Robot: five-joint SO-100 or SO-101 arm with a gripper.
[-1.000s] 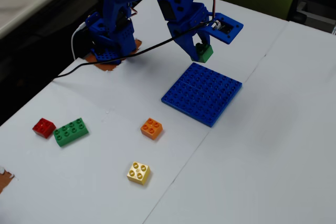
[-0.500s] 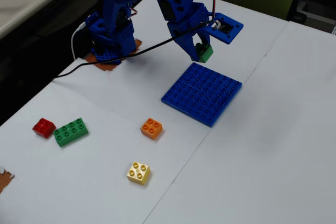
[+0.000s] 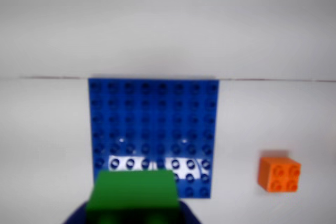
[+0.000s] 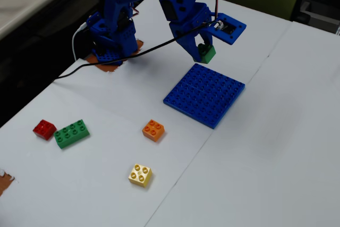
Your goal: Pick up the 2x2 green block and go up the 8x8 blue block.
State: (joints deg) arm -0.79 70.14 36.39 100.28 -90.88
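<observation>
My blue gripper (image 4: 205, 52) is shut on the 2x2 green block (image 4: 207, 53) and holds it in the air just above the far edge of the 8x8 blue block (image 4: 204, 95). In the wrist view the green block (image 3: 134, 191) fills the bottom centre between the dark blue jaws of my gripper (image 3: 134, 211), and the blue baseplate (image 3: 152, 124) lies flat straight ahead, its near edge partly hidden by the block.
An orange brick (image 4: 153, 129) lies left of the baseplate; it also shows in the wrist view (image 3: 279, 173). A yellow brick (image 4: 140, 175), a longer green brick (image 4: 71, 133) and a red brick (image 4: 44, 128) lie on the white table. The arm base (image 4: 109, 43) stands at the far edge.
</observation>
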